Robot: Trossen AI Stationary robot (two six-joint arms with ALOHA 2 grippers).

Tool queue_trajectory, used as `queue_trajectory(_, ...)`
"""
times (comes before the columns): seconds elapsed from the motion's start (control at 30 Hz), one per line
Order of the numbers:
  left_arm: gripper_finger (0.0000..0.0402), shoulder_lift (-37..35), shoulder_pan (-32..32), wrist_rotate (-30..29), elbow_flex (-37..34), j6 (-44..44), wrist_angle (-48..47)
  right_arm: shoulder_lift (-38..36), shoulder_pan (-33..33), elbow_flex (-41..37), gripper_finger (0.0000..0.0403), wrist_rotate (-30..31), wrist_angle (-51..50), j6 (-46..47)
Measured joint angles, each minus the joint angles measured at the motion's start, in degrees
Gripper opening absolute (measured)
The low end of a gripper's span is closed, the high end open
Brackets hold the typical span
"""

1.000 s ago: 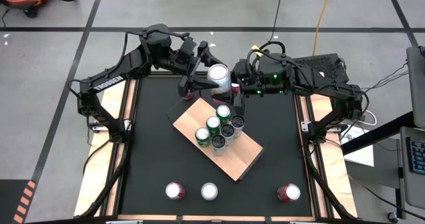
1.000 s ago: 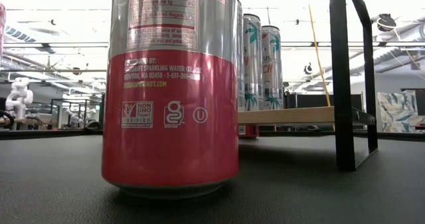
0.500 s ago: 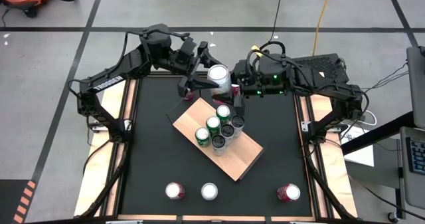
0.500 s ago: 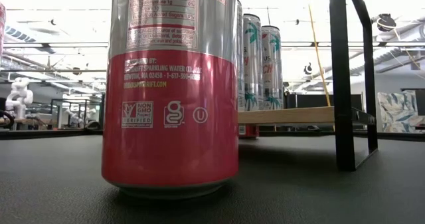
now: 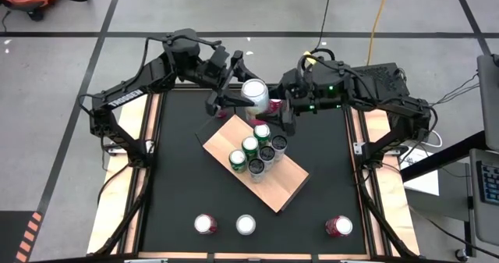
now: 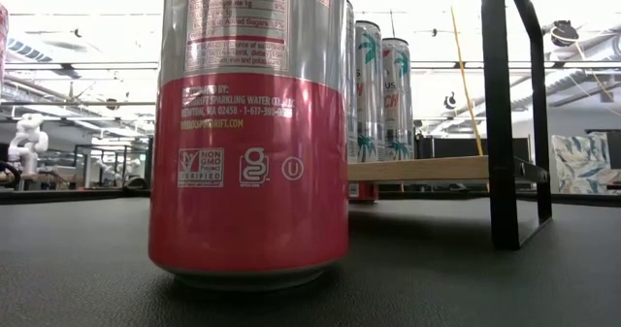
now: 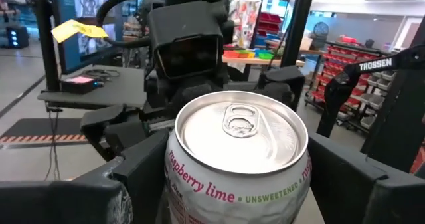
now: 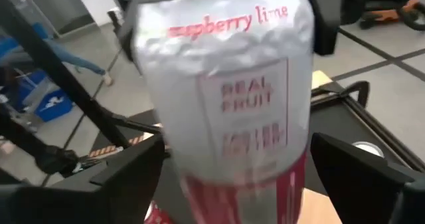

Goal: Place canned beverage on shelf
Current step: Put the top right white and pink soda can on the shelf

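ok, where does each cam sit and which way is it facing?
High: above the table, straight down; left arm, right arm, shelf, raspberry lime can.
Low: table-top height, level across; red can up close, shelf behind; no robot parts.
Left wrist: on left arm, onto the can's lid; left pincer shut on it, right arm beyond.
Right wrist: on right arm, at the can's side; right pincer open around it.
Shared: both wrists see that can; high and low, the shelf.

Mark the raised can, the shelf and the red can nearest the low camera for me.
raised can (image 5: pixel 255 96), high view, on its silver lid.
shelf (image 5: pixel 279 186), high view, on bare board near its front corner.
red can (image 6: pixel 249 191), low view, on its red lower label.
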Motion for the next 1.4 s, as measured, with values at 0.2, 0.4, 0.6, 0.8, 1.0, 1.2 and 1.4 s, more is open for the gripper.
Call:
queue_trajectory(0.2, 0.0295, -0.80, 1.22, 0.13, 0.01, 0.05, 0.23, -0.90, 0.02, 0.03, 0.0358, 0.63, -3.45, -0.04)
queue_trajectory(0.4, 0.0295, -1.29, 1.46, -1.24, 0.01, -1.26, 1.06, 0.84, 1.48, 0.03, 0.0359, 5.32, -1.49, -3.96)
queue_trajectory(0.6, 0.0295, -1.35, 1.46, -3.49, 0.01, -2.08, 1.51, 2.44, 2.25, -0.06, 0.0359, 9.79, 2.44, -9.31)
queue_trajectory(0.8, 0.0295, -1.35, 1.31, -4.15, 0.01, -3.23, 3.20, 2.77, 2.25, -0.06, 0.0333, 11.43, 4.99, -12.13)
queue_trajectory(1.0, 0.0295, -1.37, 1.35, -4.39, 0.03, -3.17, 4.10, 2.77, 2.25, -0.06, 0.0278, 11.41, 5.36, -12.07)
queue_trajectory(1.2, 0.0297, -1.37, 1.37, -4.68, 0.03, -7.36, 3.62, 2.77, 2.25, -0.06, 0.0259, 11.05, 5.28, -9.44)
queue_trajectory(1.4, 0.0345, -3.42, 1.64, -5.12, 0.05, -6.38, -1.57, 2.61, 2.29, -0.18, 0.0269, 9.52, 3.26, -9.46)
